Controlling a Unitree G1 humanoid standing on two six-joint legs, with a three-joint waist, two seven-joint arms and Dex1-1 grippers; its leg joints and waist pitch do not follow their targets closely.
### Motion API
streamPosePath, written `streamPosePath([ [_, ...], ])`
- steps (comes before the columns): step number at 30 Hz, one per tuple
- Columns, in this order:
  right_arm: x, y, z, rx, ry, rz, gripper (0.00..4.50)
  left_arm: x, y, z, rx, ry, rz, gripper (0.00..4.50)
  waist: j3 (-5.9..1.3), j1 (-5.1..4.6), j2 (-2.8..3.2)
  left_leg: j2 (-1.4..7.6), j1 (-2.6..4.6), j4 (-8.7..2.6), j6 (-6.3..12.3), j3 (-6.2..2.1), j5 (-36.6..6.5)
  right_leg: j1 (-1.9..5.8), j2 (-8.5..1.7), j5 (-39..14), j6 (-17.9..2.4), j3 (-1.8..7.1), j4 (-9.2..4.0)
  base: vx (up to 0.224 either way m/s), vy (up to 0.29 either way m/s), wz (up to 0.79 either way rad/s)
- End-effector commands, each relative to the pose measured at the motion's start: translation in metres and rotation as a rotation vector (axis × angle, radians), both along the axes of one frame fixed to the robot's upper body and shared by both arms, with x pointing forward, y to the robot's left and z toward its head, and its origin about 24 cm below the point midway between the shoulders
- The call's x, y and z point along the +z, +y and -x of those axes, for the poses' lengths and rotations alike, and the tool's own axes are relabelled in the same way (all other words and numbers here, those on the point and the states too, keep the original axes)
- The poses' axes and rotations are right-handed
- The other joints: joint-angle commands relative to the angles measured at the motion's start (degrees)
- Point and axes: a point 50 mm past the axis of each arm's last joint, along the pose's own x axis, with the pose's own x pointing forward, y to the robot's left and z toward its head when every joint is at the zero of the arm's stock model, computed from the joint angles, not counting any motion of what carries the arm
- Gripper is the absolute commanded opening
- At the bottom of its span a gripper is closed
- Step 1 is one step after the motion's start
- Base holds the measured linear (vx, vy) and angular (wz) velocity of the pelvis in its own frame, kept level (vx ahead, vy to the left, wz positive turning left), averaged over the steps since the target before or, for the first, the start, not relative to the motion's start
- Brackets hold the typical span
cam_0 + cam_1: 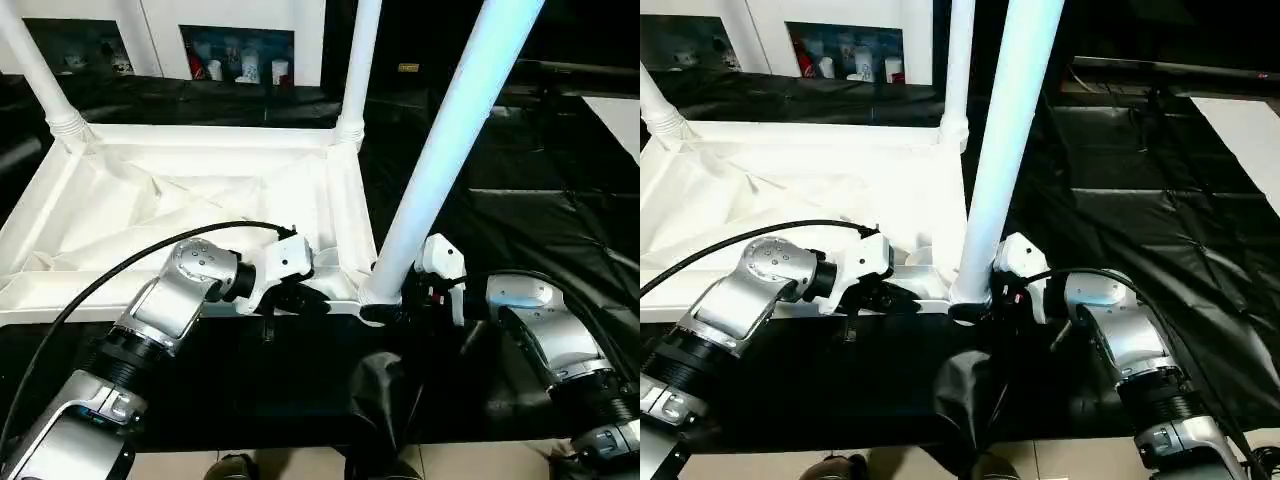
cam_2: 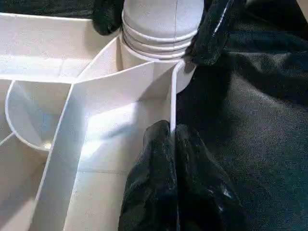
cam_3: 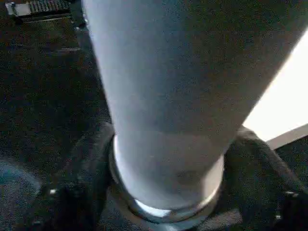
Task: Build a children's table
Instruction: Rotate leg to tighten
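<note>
**Seating the near-corner leg**

Left eye view: upturned white ribbed plastic square tabletop point(image 1: 190, 200) on the black-draped counter point(image 1: 520, 220); long white tubular leg point(image 1: 440, 150) leaning in its near corner socket; best pressed straight down along the tube, rim braced.

Left wrist view: left end effector point(image 2: 173, 144) pinched together on the tabletop's thin edge wall.

Right wrist view: right end effector point(image 3: 166, 159) spread apart around the leg's flared base, level.

Head pair overhead; wrist cameras close.
</note>
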Motion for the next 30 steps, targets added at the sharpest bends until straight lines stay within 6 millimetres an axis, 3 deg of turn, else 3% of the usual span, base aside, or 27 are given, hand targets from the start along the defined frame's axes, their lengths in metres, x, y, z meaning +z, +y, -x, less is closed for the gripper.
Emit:
streamPosePath([
  [1, 0.0, 0.002, 0.001, 0.006, 0.011, -0.016, 2.9, -0.005, -0.007, 0.005, -0.041, 0.037, 0.014, 0.0, -3.76, -0.17, -0.28, 2.78, 0.77, -2.9, 6.6, -0.77, -6.2, 3.62, -3.76, -7.4, -15.0, 2.09, -2.66, 0.0, 0.0, 0.0],
  [7, -0.005, 0.003, 0.005, 0.008, 0.051, -0.047, 2.72, -0.009, -0.004, 0.008, -0.051, 0.075, 0.01, 0.0, -3.94, -0.12, -0.19, 2.79, 0.84, -2.79, 7.05, -0.77, -5.1, 3.69, -3.69, -5.3, -15.7, 2.05, -2.36, 0.0, 0.0, 0.0],
  [10, -0.014, 0.003, 0.003, -0.071, 0.071, -0.027, 2.72, -0.013, -0.004, 0.008, -0.033, 0.083, -0.001, 0.0, -3.8, -0.13, -0.19, 2.74, 0.75, -2.81, 6.88, -0.75, -5.4, 3.67, -3.76, -5.9, -15.6, 2.05, -2.49, 0.0, 0.0, 0.0],
  [13, -0.023, 0.002, -0.002, -0.176, 0.062, -0.003, 2.72, -0.017, -0.005, 0.005, 0.006, 0.075, -0.008, 0.0, -3.45, -0.4, -0.25, 2.67, 0.77, -3.07, 4.93, -0.88, -9.0, 3.45, -3.84, -12.9, -14.0, 2.06, -3.25, 0.0, 0.0, 0.0],
  [15, -0.034, 0.007, -0.012, -0.399, 0.05, -0.019, 2.7, -0.023, -0.013, -0.008, 0.154, 0.027, -0.014, 0.0, -3.37, -0.67, -0.11, 2.62, 0.83, -3.25, 3.32, -1.09, -11.4, 3.3, -3.89, -18.2, -12.2, 2.06, -3.71, 0.0, 0.0, 0.0],
  [16, -0.037, 0.01, -0.015, -0.487, 0.05, -0.036, 2.7, -0.025, -0.017, -0.013, 0.216, 0.009, -0.014, 0.0, -3.05, -0.93, -0.02, 2.57, 1.05, -3.49, 2.08, -1.14, -13.3, 2.78, -3.74, -21.7, -11.2, 1.99, -4.35, 0.0, 0.0, 0.0],
  [17, -0.038, 0.011, -0.016, -0.509, 0.051, -0.04, 2.7, -0.025, -0.018, -0.015, 0.232, 0.005, -0.014, 0.0, -3.01, -1.34, -0.17, 2.39, 0.98, -3.56, 0.62, -1.39, -15.2, 2.78, -3.77, -25.8, -10.0, 1.86, -4.58, 0.0, 0.0, 0.0],
  [18, -0.041, 0.015, -0.019, -0.601, 0.058, -0.061, 2.7, -0.028, -0.022, -0.02, 0.292, -0.008, -0.014, 0.0, -3.18, -1.35, -0.19, 2.45, 0.99, -3.67, 0.07, -1.7, -15.7, 3.02, -3.96, -26.9, -9.4, 1.77, -4.48, -0.052, 0.019, -0.05],
  [19, -0.042, 0.02, -0.021, -0.673, 0.044, -0.067, 2.7, -0.029, -0.027, -0.024, 0.357, -0.015, -0.011, 0.0, -2.81, -1.7, 0.03, 2.53, 1.38, -3.88, -0.22, -1.69, -17.8, 2.29, -3.81, -29.1, -8.3, 1.82, -5.1, 0.0, 0.0, 0.0],
  [20, -0.042, 0.021, -0.022, -0.681, 0.04, -0.067, 2.7, -0.03, -0.028, -0.025, 0.366, -0.015, -0.011, 0.0, -2.72, -1.73, -0.01, 2.46, 1.69, -3.84, -0.32, -1.76, -19.2, 2.13, -3.83, -30.8, -8.0, 1.72, -5.35, 0.0, 0.0, 0.0],
  [22, -0.043, 0.03, -0.025, -0.767, 0.018, -0.077, 2.7, -0.032, -0.036, -0.029, 0.433, -0.02, -0.014, 0.0, -2.61, -1.9, -0.23, 2.27, 1.63, -4.02, -0.34, -2.18, -21.6, 2.37, -4.07, -35.5, -6.2, 1.52, -5.91, 0.0, 0.0, 0.0],
  [23, -0.041, 0.036, -0.028, -0.821, 0.006, -0.097, 2.7, -0.033, -0.042, -0.031, 0.46, -0.028, -0.017, 0.0, -2.63, -1.99, -0.11, 2.24, 2.09, -3.96, -0.36, -2.19, -22.7, 1.74, -4.09, -37.1, -5.4, 1.6, -6.2, 0.0, 0.0, 0.0],
  [26, -0.035, 0.052, -0.032, -0.856, 0.002, -0.153, 2.7, -0.034, -0.051, -0.033, 0.482, -0.052, -0.024, 0.0, -2.75, -2.1, -0.05, 2.25, 1.85, -4.26, -0.12, -2.38, -23.0, 1.91, -4.07, -36.2, -4.6, 1.55, -6.33, 0.0, 0.0, 0.0],
  [30, -0.028, 0.066, -0.033, -0.817, -0.001, -0.209, 2.7, -0.034, -0.057, -0.034, 0.475, -0.085, -0.028, 0.0, -3.03, -1.9, 0.13, 2.42, 1.79, -4.45, 0.42, -2.18, -22.0, 2.06, -4.02, -30.7, -5.8, 1.73, -5.99, 0.0, 0.0, 0.0],
])
